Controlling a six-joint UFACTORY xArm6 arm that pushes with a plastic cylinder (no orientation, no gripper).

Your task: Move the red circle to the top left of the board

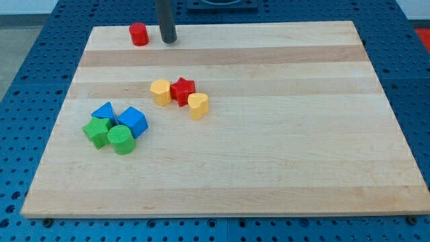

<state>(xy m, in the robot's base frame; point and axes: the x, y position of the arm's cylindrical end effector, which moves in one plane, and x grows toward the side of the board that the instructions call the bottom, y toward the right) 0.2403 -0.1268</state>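
Note:
The red circle is a small red cylinder that stands near the top left of the wooden board, close to its top edge. My tip rests on the board just to the right of the red circle, a short gap apart from it. The dark rod rises straight up out of the view's top.
A yellow hexagon, a red star and a yellow heart cluster left of centre. Lower left lie a blue triangle, a blue cube, a green star and a green circle.

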